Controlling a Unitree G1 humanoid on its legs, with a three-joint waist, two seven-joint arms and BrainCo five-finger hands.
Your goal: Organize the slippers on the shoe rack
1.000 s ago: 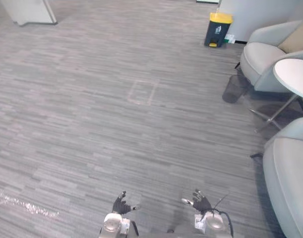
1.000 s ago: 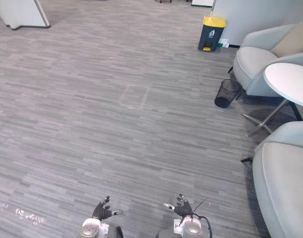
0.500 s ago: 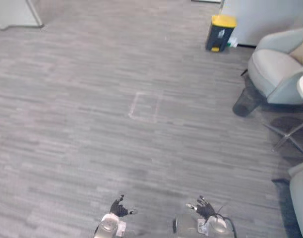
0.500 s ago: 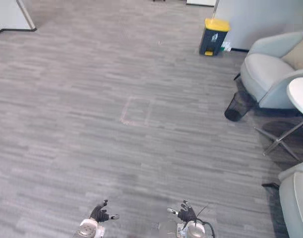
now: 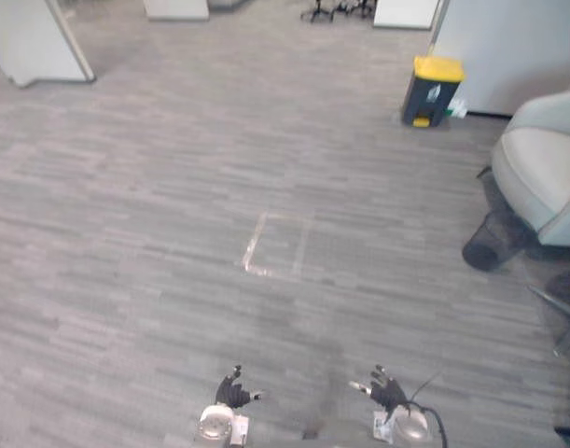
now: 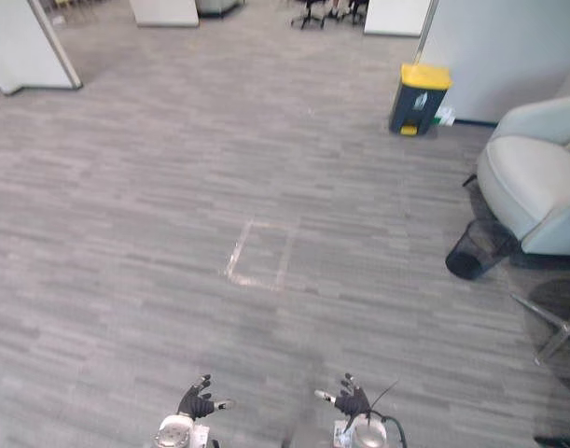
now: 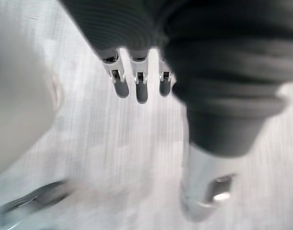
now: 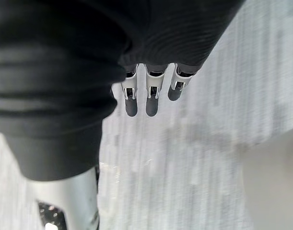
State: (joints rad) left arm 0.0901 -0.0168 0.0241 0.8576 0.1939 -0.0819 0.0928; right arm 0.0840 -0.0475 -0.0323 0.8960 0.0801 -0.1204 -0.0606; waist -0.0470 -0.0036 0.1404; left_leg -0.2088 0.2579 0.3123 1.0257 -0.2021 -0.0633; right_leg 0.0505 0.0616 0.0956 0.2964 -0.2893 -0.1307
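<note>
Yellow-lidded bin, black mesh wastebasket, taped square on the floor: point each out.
yellow-lidded bin (image 6: pixel 415 105), right eye view, on its dark body below the lid.
black mesh wastebasket (image 6: pixel 475 250), right eye view, on its mesh side.
taped square (image 6: pixel 262 254), right eye view, on the carpet inside the outline.

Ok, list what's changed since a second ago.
The camera moved, not the things: the whole scene slid down and rightward in the head views, and the round tabletop and most of the nearer armchair left the frame. Nothing was grasped or released. The left hand and right hand stay low, open and empty; the yellow-lidded bin, black wastebasket and grey armchair kept their places.
</note>
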